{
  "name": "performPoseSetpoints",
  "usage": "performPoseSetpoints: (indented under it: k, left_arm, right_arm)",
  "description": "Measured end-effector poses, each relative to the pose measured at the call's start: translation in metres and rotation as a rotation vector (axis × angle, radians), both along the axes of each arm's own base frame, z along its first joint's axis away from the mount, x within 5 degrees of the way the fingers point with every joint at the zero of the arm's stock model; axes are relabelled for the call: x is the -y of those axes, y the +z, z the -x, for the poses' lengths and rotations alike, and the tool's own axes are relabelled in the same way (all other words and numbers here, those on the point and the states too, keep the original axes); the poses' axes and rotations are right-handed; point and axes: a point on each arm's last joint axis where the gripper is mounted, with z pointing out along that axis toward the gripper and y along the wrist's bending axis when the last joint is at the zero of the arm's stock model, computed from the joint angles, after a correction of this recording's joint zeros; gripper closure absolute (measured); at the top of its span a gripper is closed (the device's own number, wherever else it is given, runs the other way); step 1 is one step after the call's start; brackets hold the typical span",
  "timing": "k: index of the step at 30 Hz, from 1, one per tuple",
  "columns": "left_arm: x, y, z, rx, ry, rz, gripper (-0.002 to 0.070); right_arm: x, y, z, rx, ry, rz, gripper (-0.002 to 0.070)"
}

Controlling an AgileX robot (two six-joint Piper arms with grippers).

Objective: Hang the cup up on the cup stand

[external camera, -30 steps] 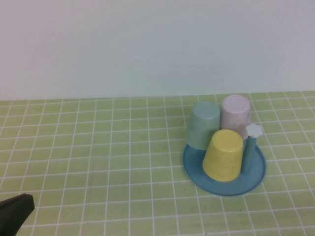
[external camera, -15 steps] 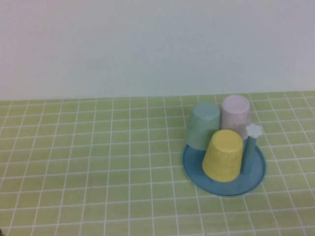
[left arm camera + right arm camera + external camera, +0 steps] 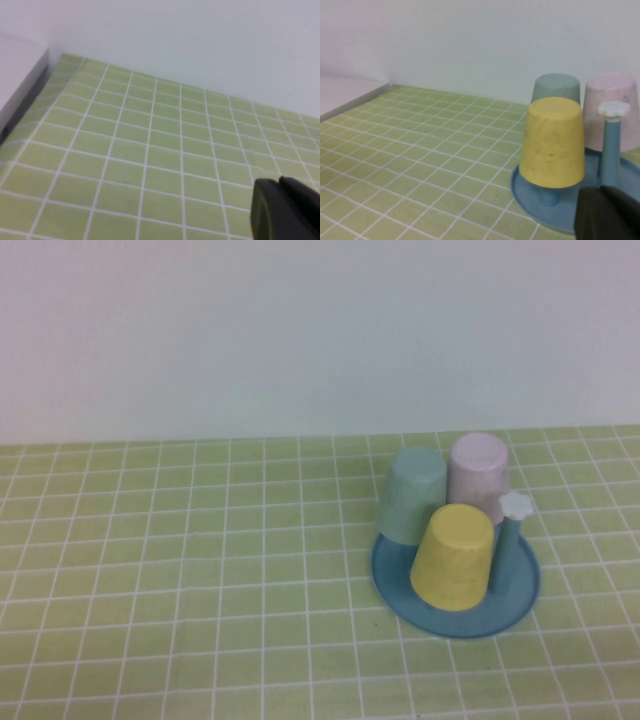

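Note:
The yellow cup (image 3: 454, 557) (image 3: 553, 143) hangs upside down on a peg at the near side of the blue cup stand (image 3: 520, 597) (image 3: 555, 211). One bare peg with a white flower knob (image 3: 514, 506) (image 3: 613, 109) stands beside it. In the high view neither arm shows. My right gripper (image 3: 602, 191) is shut and empty, held high and near the stand's rim, apart from the cup. My left gripper (image 3: 280, 181) is shut with nothing in it, over bare tiles far from the stand.
A mint-green cup (image 3: 414, 495) (image 3: 555, 89) and a pale pink cup (image 3: 477, 467) (image 3: 611, 110) sit upside down on the stand's far pegs. The green tiled cloth (image 3: 200, 570) ends at a white wall. A white ledge (image 3: 17, 75) borders the table's left.
The left arm's dark tip, seen at the bottom left of the high view a second ago, has drawn back out of sight. The cups and stand have not moved.

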Motion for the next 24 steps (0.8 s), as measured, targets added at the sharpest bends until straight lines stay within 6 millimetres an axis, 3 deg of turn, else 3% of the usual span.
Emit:
performPoseSetpoints:
  k: [4,8,24]
  left_arm:
    - [0.000,-0.018,0.003,0.017,-0.021,-0.136,0.0676]
    - [0.000,-0.021,0.005,-0.007,-0.055,-0.262,0.0676]
    - [0.008,-0.027,0.007,-0.047,-0.201,-0.299,0.0676]
  right_arm:
    - [0.000,0.000,0.000,0.000,0.000,0.000,0.0678]
    - [0.000,0.000,0.000,0.000,0.000,0.000,0.0678]
    - [0.000,0.000,0.000,0.000,0.000,0.000,0.0678]
